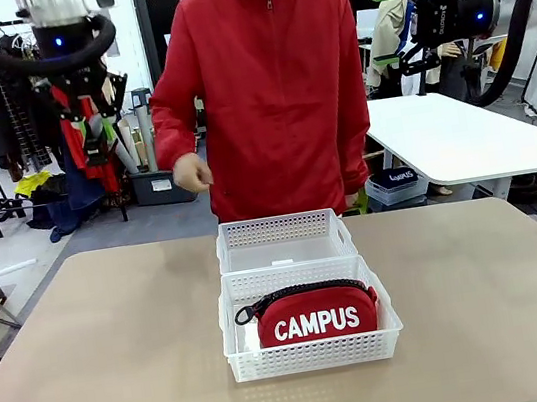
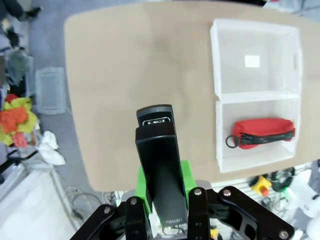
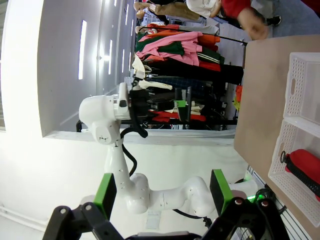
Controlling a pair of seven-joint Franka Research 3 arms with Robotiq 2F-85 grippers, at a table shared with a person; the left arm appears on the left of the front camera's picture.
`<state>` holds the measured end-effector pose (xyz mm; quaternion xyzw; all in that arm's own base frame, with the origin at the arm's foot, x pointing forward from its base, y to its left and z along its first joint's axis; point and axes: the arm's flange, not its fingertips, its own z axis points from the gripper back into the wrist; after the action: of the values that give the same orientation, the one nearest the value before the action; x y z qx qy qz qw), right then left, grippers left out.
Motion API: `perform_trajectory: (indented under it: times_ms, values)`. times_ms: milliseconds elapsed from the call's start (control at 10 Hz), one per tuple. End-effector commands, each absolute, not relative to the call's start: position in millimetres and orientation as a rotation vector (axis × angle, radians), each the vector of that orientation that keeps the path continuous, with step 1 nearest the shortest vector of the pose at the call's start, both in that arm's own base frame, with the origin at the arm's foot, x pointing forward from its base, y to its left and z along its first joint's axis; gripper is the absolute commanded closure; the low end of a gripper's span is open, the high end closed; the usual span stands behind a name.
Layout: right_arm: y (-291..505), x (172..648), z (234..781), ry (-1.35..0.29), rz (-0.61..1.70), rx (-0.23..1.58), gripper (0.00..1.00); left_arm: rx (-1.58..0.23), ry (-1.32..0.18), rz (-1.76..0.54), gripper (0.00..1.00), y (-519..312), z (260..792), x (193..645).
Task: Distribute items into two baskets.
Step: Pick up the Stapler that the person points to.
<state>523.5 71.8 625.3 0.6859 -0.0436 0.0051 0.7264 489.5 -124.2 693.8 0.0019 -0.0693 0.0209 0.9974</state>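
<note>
My left gripper point(image 1: 94, 146) hangs high above the table's left side, shut on the black stapler point(image 1: 95, 136). In the left wrist view that stapler point(image 2: 156, 145) sticks up between the green pads point(image 2: 186, 175) of the gripper point(image 2: 164, 182). Two white lattice baskets stand end to end mid-table. The far basket point(image 1: 282, 225) is empty; the near basket point(image 1: 312, 354) holds the red CAMPUS pouch point(image 1: 316, 317). From above, the pouch point(image 2: 262, 132) lies in the lower basket point(image 2: 220, 150). My right gripper point(image 1: 395, 32) is raised at the upper right, open and empty point(image 3: 162, 192).
A person in a red jacket stands at the far side behind the baskets, one hand point(image 1: 192, 174) held up at waist height. A white table point(image 1: 461, 137) stands at the back right. Bare tabletop point(image 1: 100, 358) lies on both sides of the baskets.
</note>
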Motion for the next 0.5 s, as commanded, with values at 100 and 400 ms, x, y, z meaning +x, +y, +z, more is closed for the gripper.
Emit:
perform_trajectory:
  times_ms: [100,400]
  values:
    - [72.4,522.6,628.8,-0.088,0.0,1.521,0.0,0.018,-0.178,0.014,1.0,-128.9,727.0,495.2]
    - [72.4,522.6,628.8,-0.088,0.0,1.521,0.0,-0.019,-0.216,-0.013,1.0,-124.1,740.8,486.7]
